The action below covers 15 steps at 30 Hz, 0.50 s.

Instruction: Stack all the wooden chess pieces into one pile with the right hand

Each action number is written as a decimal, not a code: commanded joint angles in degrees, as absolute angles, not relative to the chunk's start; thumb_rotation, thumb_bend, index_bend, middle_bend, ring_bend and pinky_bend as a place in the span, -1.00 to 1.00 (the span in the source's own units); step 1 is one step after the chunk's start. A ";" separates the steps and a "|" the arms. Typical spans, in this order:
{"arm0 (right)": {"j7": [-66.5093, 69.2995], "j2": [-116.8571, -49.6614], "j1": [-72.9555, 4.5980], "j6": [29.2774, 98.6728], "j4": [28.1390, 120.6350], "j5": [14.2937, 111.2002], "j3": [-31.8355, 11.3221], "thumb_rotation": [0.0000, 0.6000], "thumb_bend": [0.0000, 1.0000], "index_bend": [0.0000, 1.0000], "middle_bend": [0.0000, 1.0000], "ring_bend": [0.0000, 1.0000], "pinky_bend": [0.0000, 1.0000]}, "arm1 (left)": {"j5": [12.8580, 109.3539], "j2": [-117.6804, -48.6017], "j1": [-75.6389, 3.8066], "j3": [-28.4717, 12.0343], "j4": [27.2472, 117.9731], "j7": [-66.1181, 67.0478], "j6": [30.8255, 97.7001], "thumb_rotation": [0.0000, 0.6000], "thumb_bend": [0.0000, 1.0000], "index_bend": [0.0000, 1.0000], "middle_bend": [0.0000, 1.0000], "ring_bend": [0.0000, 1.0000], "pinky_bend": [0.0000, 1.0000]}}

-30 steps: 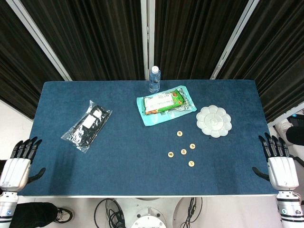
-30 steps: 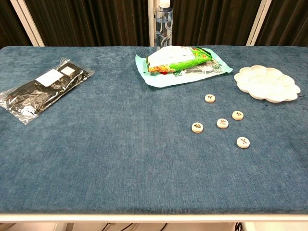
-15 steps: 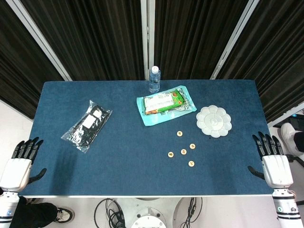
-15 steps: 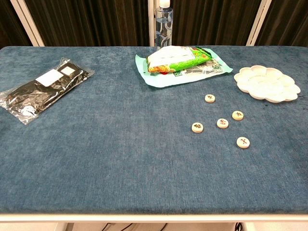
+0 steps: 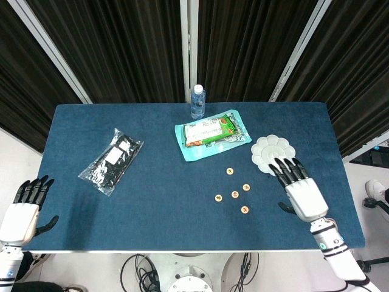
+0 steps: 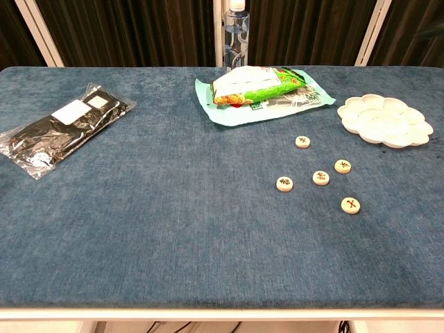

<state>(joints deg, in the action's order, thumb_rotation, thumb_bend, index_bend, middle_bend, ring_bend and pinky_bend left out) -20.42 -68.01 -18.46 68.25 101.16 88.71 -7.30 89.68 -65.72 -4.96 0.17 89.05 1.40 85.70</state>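
Note:
Several round wooden chess pieces lie apart on the blue table, none stacked: one (image 5: 230,171) nearest the snack bag, one (image 5: 246,187) to its right, one (image 5: 234,194) in the middle, one (image 5: 218,198) at the left and one (image 5: 244,210) nearest the front. The chest view shows them too, the front one (image 6: 351,205) at the right. My right hand (image 5: 301,190) hovers over the table right of the pieces, fingers spread, holding nothing. My left hand (image 5: 25,210) stays off the table's left front corner, fingers apart and empty. Only my right fingertips show in the chest view, blurred at the upper right edge.
A white flower-shaped palette (image 5: 267,152) lies just beyond my right hand. A green snack bag (image 5: 209,131) rests on a teal pouch, with a water bottle (image 5: 197,101) behind it. A black packet (image 5: 112,159) lies at the left.
My right hand has moved left from beside the table's right edge to over the table, close to the pieces. The left hand and the pieces have stayed put.

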 commanded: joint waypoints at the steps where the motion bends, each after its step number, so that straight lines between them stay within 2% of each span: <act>1: -26.67 -70.83 -25.92 59.07 101.89 82.65 -10.17 1.00 -0.90 -1.00 -1.00 -1.00 -1.00 | 89.50 -65.52 -4.83 0.11 89.01 1.14 85.81 1.00 -0.54 -0.91 -1.00 -1.00 -1.00; 6: -31.62 -75.76 -31.50 52.92 100.13 77.83 -10.81 1.00 -0.89 -1.00 -1.00 -1.00 -1.00 | 88.84 -65.07 -4.77 0.00 88.75 0.60 85.47 1.00 -0.54 -0.91 -1.00 -1.00 -1.00; 15: -35.04 -81.26 -36.83 48.06 96.78 71.04 -9.52 1.00 -0.88 -0.99 -1.00 -1.00 -1.00 | 88.20 -64.51 -4.79 -0.09 88.55 -0.29 84.88 1.00 -0.54 -0.91 -1.00 -1.00 -1.00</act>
